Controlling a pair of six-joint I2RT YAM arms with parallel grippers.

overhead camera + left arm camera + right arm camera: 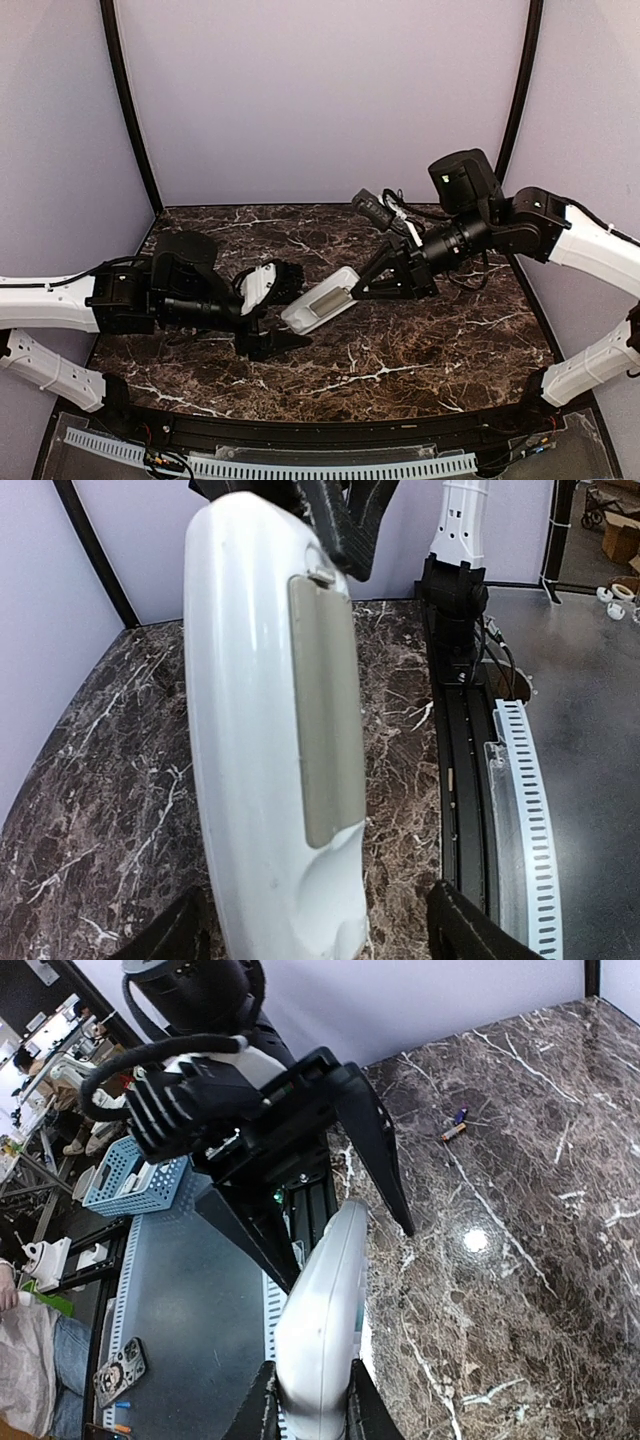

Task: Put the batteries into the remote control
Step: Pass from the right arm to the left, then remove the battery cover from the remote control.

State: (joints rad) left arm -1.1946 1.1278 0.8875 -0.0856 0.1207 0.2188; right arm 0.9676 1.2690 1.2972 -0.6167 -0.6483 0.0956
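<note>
- Remote control [322, 302] hangs in the air over the middle of the big dark marbled worktop [420, 340]. It is tilted, with its back facing up.
- Right gripper [362, 288] reaches in from the far right. Its fingers [262, 1410] are pinching the far-right end of the remote control.
- Left gripper [290, 312] reaches in from the left. Its fingers [165, 935] are spread wide, one on each side of the remote control's near-left end. I cannot tell if they touch it.
- Flat grey cover [325, 710] lies in the white back of the remote control.
- Small orange battery [452, 1130] lies on the worktop, well apart from the remote control.
</note>
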